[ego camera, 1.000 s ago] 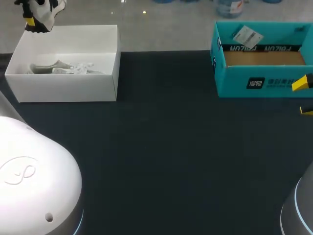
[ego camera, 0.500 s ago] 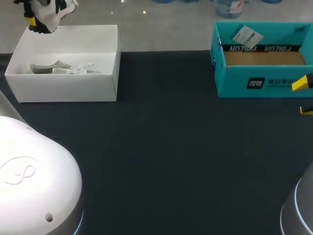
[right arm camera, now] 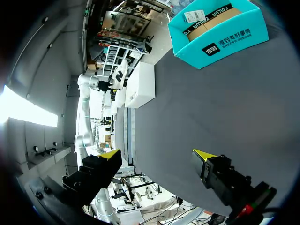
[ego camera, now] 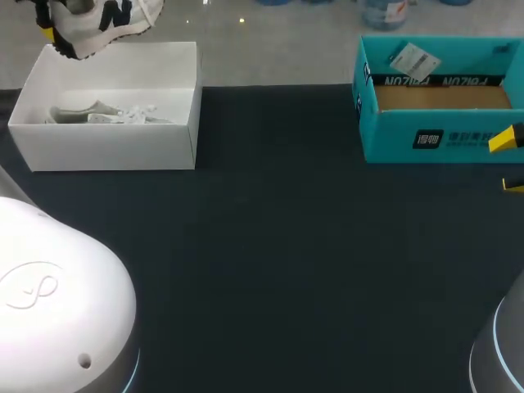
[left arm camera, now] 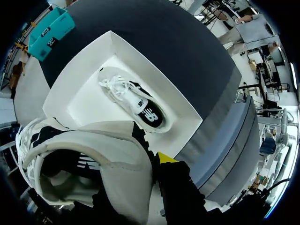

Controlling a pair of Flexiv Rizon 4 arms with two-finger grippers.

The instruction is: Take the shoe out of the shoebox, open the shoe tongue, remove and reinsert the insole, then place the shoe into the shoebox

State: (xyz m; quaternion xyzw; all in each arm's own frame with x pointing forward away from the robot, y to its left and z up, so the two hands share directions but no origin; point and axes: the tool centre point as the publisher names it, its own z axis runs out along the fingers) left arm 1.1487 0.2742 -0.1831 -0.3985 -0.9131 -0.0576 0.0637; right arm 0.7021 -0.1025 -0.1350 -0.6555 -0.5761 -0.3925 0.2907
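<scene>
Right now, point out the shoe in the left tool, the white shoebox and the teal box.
held shoe [ego camera: 98, 29]: head view, on its side panel.
white shoebox [ego camera: 115, 149]: head view, on its front wall.
teal box [ego camera: 389, 141]: head view, on its front wall.

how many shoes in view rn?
2. One shoe is gripped by the left gripper above the white shoebox; the second shoe lies inside that shoebox. The teal box shows none, but its near wall hides part of its floor.
</scene>
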